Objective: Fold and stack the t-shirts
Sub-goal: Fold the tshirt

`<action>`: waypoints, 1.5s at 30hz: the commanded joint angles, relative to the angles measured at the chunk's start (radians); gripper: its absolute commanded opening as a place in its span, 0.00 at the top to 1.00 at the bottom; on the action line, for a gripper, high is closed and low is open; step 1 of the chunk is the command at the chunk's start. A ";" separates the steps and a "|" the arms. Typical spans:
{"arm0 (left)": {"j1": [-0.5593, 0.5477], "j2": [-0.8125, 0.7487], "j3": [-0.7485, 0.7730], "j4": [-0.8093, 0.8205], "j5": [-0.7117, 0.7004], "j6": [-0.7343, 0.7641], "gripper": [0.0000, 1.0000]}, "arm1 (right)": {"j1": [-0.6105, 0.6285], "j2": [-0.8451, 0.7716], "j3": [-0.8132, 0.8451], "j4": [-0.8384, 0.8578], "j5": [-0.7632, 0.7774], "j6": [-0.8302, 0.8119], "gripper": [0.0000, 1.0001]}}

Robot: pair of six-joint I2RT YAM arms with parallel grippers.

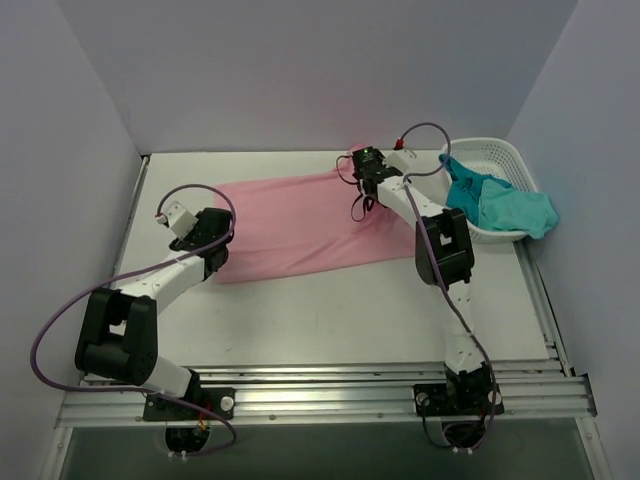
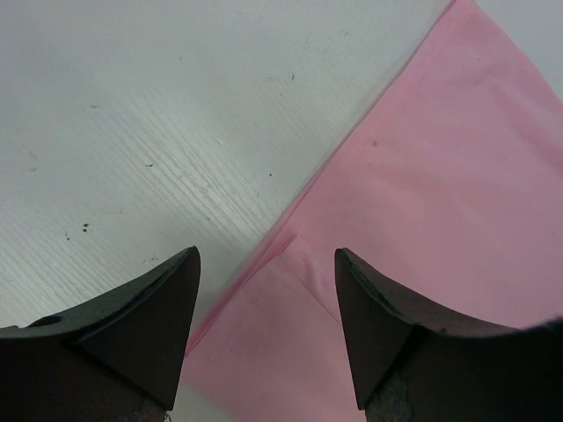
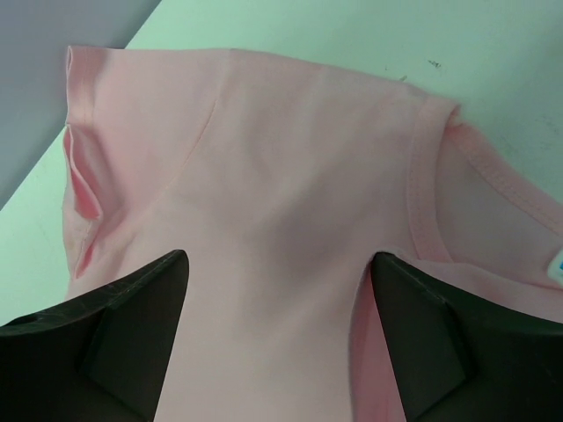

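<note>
A light pink t-shirt [image 1: 300,220] lies spread flat across the middle of the table. My left gripper [image 1: 212,252] hovers at its left end. In the left wrist view the left gripper [image 2: 264,255] is open over the folded hem corner of the pink shirt [image 2: 440,193], holding nothing. My right gripper [image 1: 365,192] is at the shirt's right end. From the right wrist, the right gripper [image 3: 280,257] stands open just over the shoulder of the pink shirt [image 3: 290,132], beside the collar [image 3: 422,176]. Teal and turquoise t-shirts [image 1: 505,205] hang bunched over the basket.
A white lattice basket [image 1: 490,146] sits at the back right corner, against the right wall. Grey walls close in the table on the left, back and right. Bare white table [image 1: 330,310] runs between the shirt and the arm bases.
</note>
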 commanded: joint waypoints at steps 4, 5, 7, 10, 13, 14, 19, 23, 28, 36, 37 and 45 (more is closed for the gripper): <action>-0.017 -0.035 0.010 0.027 -0.001 0.008 0.29 | -0.006 -0.270 -0.199 0.040 0.032 -0.036 0.21; -0.019 -0.038 0.009 0.027 0.001 0.005 0.30 | -0.006 -0.294 -0.282 0.053 0.034 -0.036 0.21; -0.025 -0.041 0.004 0.029 0.007 0.003 0.30 | -0.006 -0.350 -0.347 0.082 0.048 -0.028 0.21; -0.039 -0.052 0.000 0.029 0.013 0.002 0.30 | -0.018 -0.384 -0.417 0.155 -0.012 -0.054 0.21; -0.057 -0.070 -0.003 0.020 0.004 0.000 0.30 | -0.033 -0.384 -0.445 0.304 -0.166 -0.102 0.22; -0.059 -0.075 -0.006 0.016 0.002 0.000 0.30 | -0.034 -0.378 -0.435 0.310 -0.176 -0.105 0.23; -0.060 -0.107 -0.019 0.016 -0.007 0.009 0.30 | -0.020 -0.349 -0.425 0.278 -0.195 -0.091 0.33; -0.060 -0.097 -0.017 0.058 0.028 0.032 0.30 | -0.023 -0.370 -0.525 0.346 -0.213 -0.094 0.59; -0.060 0.015 0.148 0.073 0.132 0.164 0.30 | -0.023 -0.239 -0.190 0.082 -0.213 -0.218 0.52; -0.063 0.026 0.236 0.065 0.189 0.236 0.29 | -0.072 -0.191 -0.170 0.291 -0.528 -0.522 0.00; -0.063 0.019 0.234 0.067 0.192 0.244 0.29 | -0.082 -0.170 -0.134 0.278 -0.610 -0.522 0.00; -0.063 -0.006 0.210 0.061 0.202 0.250 0.29 | -0.075 0.028 0.220 0.190 -0.623 -0.531 0.04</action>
